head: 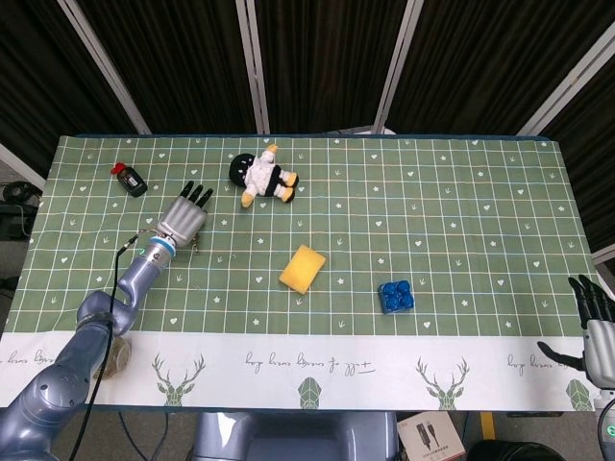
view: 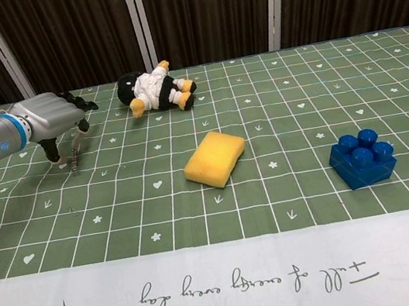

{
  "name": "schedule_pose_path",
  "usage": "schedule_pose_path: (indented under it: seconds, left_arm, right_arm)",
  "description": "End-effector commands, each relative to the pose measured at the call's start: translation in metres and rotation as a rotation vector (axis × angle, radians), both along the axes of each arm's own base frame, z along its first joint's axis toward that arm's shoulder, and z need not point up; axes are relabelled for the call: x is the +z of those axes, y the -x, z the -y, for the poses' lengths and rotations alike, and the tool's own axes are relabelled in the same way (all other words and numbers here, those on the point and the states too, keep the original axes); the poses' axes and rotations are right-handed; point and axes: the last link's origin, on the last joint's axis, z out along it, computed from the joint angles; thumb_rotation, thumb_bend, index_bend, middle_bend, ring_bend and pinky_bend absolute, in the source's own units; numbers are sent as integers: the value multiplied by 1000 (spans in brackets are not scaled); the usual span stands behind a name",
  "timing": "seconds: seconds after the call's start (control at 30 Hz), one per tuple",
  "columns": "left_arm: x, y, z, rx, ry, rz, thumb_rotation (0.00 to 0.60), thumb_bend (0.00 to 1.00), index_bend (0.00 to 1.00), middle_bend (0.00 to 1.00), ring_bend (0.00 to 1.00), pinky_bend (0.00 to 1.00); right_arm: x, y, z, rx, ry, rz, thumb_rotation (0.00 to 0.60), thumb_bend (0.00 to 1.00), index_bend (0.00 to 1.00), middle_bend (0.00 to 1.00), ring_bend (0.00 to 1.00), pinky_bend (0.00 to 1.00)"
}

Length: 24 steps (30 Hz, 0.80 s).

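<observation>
My left hand [head: 184,217] hovers over the left part of the green checked tablecloth [head: 461,202], fingers spread and pointing away from me, holding nothing. In the chest view the left hand [view: 51,120] hangs just above a small metal piece [view: 75,165] lying on the cloth, thumb and fingertips pointing down beside it. A plush doll [head: 262,178] lies a little beyond and to the right of that hand. My right hand [head: 596,327] stands off the table's front right corner, fingers apart and empty.
A yellow sponge [head: 303,269] lies mid-table and a blue brick [head: 396,295] to its right. A small black item with a red top [head: 129,179] sits at the far left. A round jar [head: 110,353] stands under my left forearm at the front edge.
</observation>
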Motion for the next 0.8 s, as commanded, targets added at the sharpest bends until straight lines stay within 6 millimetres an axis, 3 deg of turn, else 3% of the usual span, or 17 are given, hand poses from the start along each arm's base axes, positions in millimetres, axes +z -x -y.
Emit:
schedule_pose_path:
  seconds: [0.03,0.43,0.8]
  left_arm:
    - [-1,0,0,1,2,-4,600,226,512,0,0,0]
    - [-5,0,-2,28,5,-10,600,233,471,0,0,0]
    - [-7,0,-1,27,13,-5,600,338,517,0,0,0]
  right_arm:
    - [0,0,0,0,-1,-1,600,46,67,0,0,113]
    - [1,0,-1,-7,3,3,600,46,67,0,0,110]
    - [0,0,-1,-9,-1,5,600,46,67,0,0,110]
